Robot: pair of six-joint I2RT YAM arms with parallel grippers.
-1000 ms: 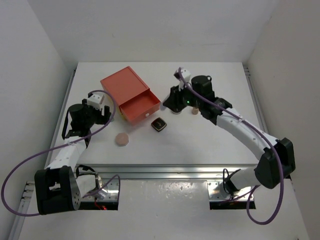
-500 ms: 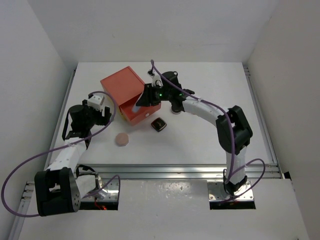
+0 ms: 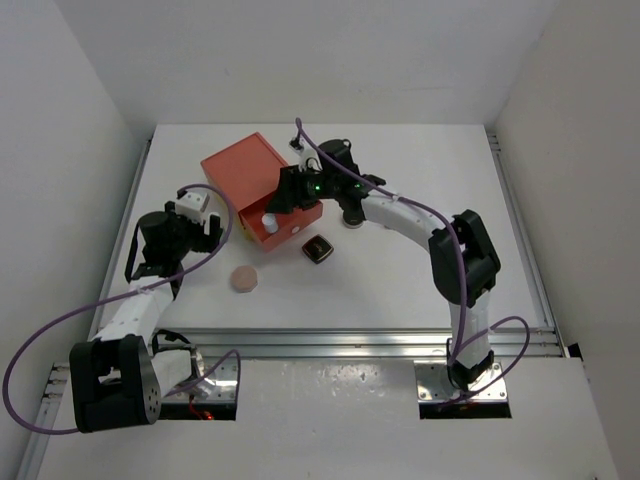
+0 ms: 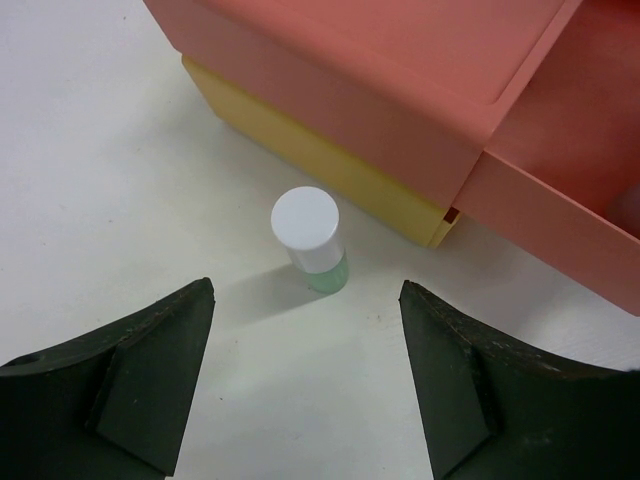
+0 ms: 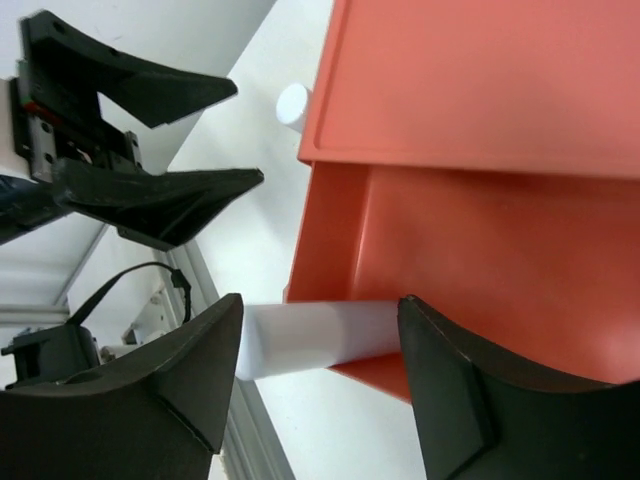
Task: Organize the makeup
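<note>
Grip comes first: the right gripper [image 5: 320,305] has let go of the white cylindrical bottle [image 5: 315,338], its fingers opening, and the bottle lies crosswise between them. It is inside the open drawer [image 5: 520,260], behind the front lip.

I judge the step in hand to be setting this bottle into the drawer. To do it well:
- Part the fingers clear of the bottle before drawing the hand away.

The bottle is plain matte white and longer than it is thick. No label or cap seam shows.

The drawer belongs to the orange-red drawer box [image 3: 240,170], which sits on a yellow base.
- **Small white-capped vial** [image 4: 308,238]: it has a pale green body and stands just beside that base, at 12 o'clock from the left gripper [image 4: 305,310], which is spread wide and empty.
- **Black square compact** [image 3: 318,249]: at 5 o'clock from the drawer.
- **Pink round disc** [image 3: 243,278]: at 7 o'clock.
- **Black round compact** [image 3: 350,220]: at 3 o'clock, partly under the right arm.
- **Tan bottle:** I cannot find it.
</note>
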